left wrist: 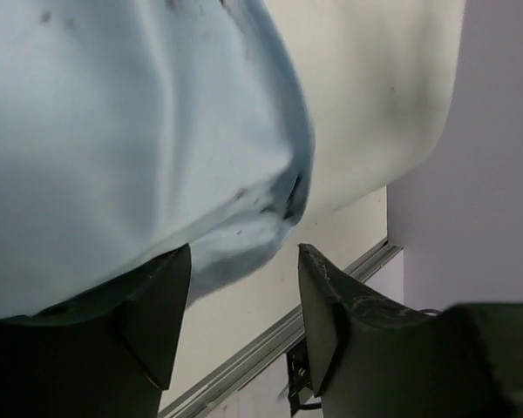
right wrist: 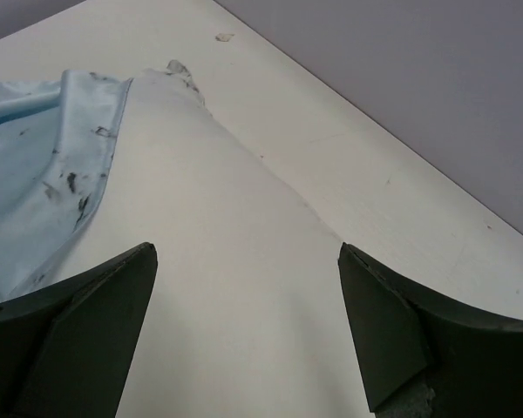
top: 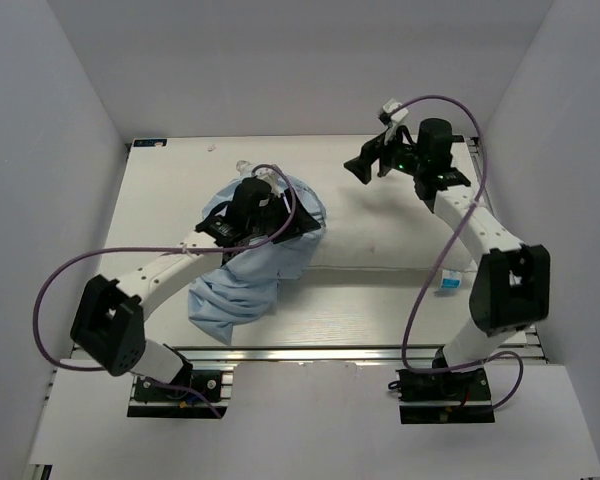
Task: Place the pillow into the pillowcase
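The white pillow [top: 390, 235] lies flat across the middle of the table, its left end tucked into the light-blue pillowcase [top: 245, 275], which is bunched at the left. My left gripper [top: 255, 215] hovers over the pillowcase's upper part. In the left wrist view the left gripper [left wrist: 244, 266] is open, with the pillowcase [left wrist: 113, 148] hanging just above its left finger and the pillow [left wrist: 375, 87] behind. My right gripper [top: 365, 165] is raised near the pillow's far edge. From the right wrist, the right gripper [right wrist: 244, 257] stands wide open above the pillow [right wrist: 227, 287], nothing between its fingers; the pillowcase [right wrist: 35, 174] shows at left.
A small blue-and-white tag [top: 448, 283] lies by the pillow's right end. A small clear object [top: 242, 166] sits beyond the pillowcase. The table [top: 170, 190] is boxed in by white walls, with a metal rail [left wrist: 270, 348] along its edge.
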